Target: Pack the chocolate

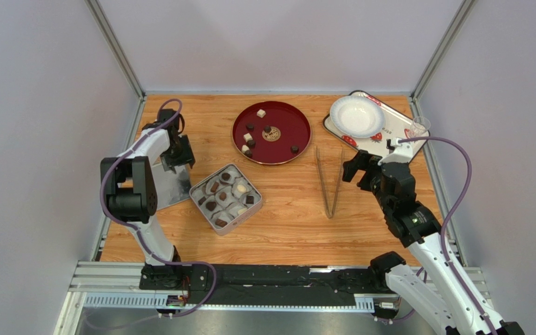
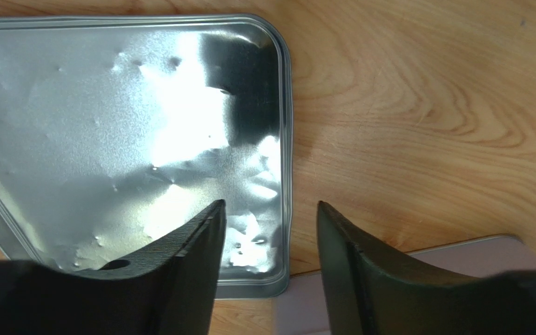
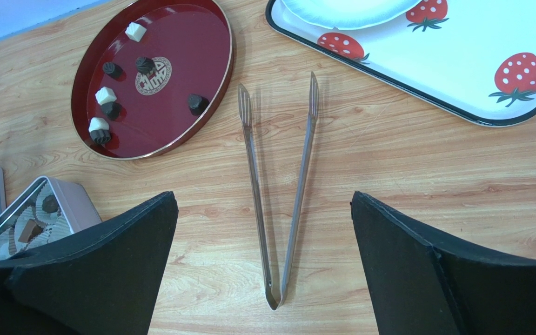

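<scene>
Several small pieces of chocolate (image 1: 294, 149), dark and cream-white, lie on the round red plate (image 1: 288, 115); the right wrist view shows the chocolate (image 3: 195, 105) there too. More pieces sit in paper cups in the open silver tin (image 1: 225, 197). The tin's flat lid (image 1: 169, 185) lies at the left. My left gripper (image 1: 178, 159) hangs low over it, jaws apart astride the right rim of the lid (image 2: 145, 139), one finger (image 2: 194, 244) over the metal and the other over wood. My right gripper (image 1: 357, 167) stands wide open and empty well above the table.
Thin metal tongs (image 1: 330, 183) lie right of the plate, their joined end between my right fingers (image 3: 403, 244) in the right wrist view. A strawberry-print tray (image 1: 403, 117) holding a white plate (image 1: 356, 115) sits at the back right. Pale walls enclose the table.
</scene>
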You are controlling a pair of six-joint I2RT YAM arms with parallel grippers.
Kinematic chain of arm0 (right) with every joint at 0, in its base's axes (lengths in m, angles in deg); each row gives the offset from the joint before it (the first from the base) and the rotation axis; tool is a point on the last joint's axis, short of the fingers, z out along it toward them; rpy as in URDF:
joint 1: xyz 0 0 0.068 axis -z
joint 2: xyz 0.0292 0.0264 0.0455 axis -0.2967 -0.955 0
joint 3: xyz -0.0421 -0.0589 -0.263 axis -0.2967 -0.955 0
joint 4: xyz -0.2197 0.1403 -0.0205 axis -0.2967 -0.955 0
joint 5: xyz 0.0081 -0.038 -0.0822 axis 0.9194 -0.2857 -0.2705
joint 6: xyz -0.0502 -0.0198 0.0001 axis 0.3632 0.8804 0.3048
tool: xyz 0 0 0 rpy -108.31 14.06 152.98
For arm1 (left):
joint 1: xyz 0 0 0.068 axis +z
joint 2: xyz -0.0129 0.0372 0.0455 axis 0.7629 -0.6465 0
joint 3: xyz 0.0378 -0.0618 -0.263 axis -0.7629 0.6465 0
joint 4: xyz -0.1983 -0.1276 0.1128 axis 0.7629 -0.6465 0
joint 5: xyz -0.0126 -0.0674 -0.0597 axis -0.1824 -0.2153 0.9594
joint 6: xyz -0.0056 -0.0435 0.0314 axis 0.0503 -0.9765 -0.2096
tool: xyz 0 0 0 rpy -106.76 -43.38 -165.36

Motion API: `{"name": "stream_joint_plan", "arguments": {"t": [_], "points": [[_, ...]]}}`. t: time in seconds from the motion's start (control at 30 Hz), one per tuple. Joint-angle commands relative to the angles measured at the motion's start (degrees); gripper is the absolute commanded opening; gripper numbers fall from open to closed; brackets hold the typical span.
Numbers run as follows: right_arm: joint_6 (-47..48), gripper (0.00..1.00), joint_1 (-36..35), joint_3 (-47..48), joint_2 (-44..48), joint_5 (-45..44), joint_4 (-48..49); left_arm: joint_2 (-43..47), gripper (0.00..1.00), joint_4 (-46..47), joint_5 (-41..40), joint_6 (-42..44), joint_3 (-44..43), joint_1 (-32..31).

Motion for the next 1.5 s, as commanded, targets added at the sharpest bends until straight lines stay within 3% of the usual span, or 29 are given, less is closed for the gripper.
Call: {"name": "stream_joint_plan", "arguments": {"t": [0.0, 0.03, 0.17, 0.47, 0.77, 0.93, 1.23, 1.47], "points": [[-0.36, 0.99, 0.14, -0.08, 0.31, -1.02, 1.20, -1.10, 0.56, -1.39, 1.34, 1.39, -1.67, 0.15], [-0.27, 1.00, 0.14, -0.17, 0.23, -0.84, 1.46, -1.37, 0.55, -1.30, 1.26, 1.39, -1.76, 0.15], [-0.27, 0.99, 0.14, -0.52, 0.14, -0.40, 1.99, -4.26, 0.38, -1.48, 1.87, 1.74, -2.81, 0.15], [-0.01, 0.99, 0.14, -0.79, 0.05, 0.39, 2.43, -8.22, 0.36, -1.39, 2.66, 1.74, -4.04, 0.24], [0.08, 0.99, 0.22, -0.96, 0.31, 0.65, 2.78, -8.75, 0.12, -0.95, 4.77, 0.86, -2.64, 0.15], [0.61, 0.99, 0.14, -1.14, 0.23, 2.67, 3.39, -5.78, 0.00, -3.32, 0.13, 2.26, -3.69, 0.41], [1.92, 0.98, 0.14, -2.02, 0.14, 7.06, 5.94, 5.03, 0.00, -4.64, -5.69, 3.41, -5.36, 0.50], [3.68, 0.98, 0.05, -3.25, -0.30, 13.83, 9.19, 14.88, 0.00, -5.00, -1.74, 1.48, -4.84, 0.42]]}}
